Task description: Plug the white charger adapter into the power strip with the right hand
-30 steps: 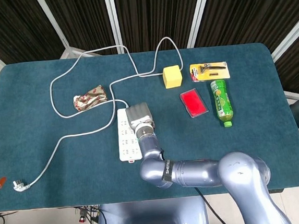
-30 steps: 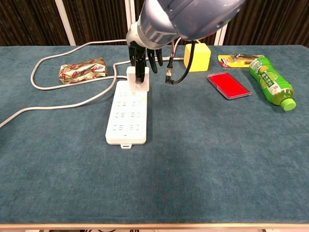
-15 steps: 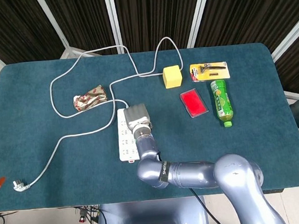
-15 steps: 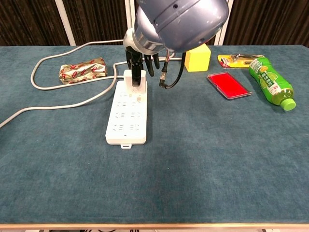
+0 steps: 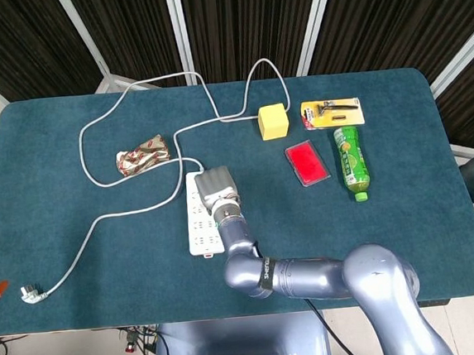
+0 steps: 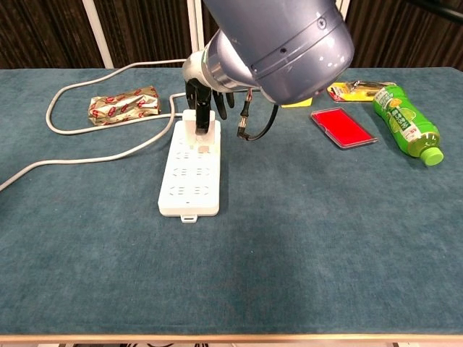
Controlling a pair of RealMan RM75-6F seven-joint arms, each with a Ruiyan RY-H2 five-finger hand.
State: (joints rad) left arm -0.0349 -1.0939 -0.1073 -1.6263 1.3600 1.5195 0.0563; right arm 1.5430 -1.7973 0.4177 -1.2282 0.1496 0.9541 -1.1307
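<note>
Lowered a little since the frame a second ago — right hand (image 6: 205, 97) and white charger adapter (image 6: 200, 124) now over the far end of the power strip (image 6: 190, 172), adapter upright and touching the strip's top face; earlier held slightly higher. Fingers (image 6: 194, 100) closed down around the adapter's upper part, holding it from above. Whether fully seated in a socket — could not tell. In the head view, hand (image 5: 218, 187) covering the far end of the strip (image 5: 200, 230), adapter hidden beneath. Left hand's fingertips just seen at the left edge of the head view.

Rest unchanged: grey cable (image 5: 117, 138) looping from the strip's far end across the left of the table (image 5: 79, 266) to a plug (image 5: 29, 293) near the left front edge. Snack packet (image 6: 123, 103) left of the strip. Yellow block (image 5: 273, 121), red case (image 5: 307, 162), green bottle (image 6: 405, 123) lying on its side, and razor card (image 5: 332, 113) grouped on the right. No containers holding anything.
</note>
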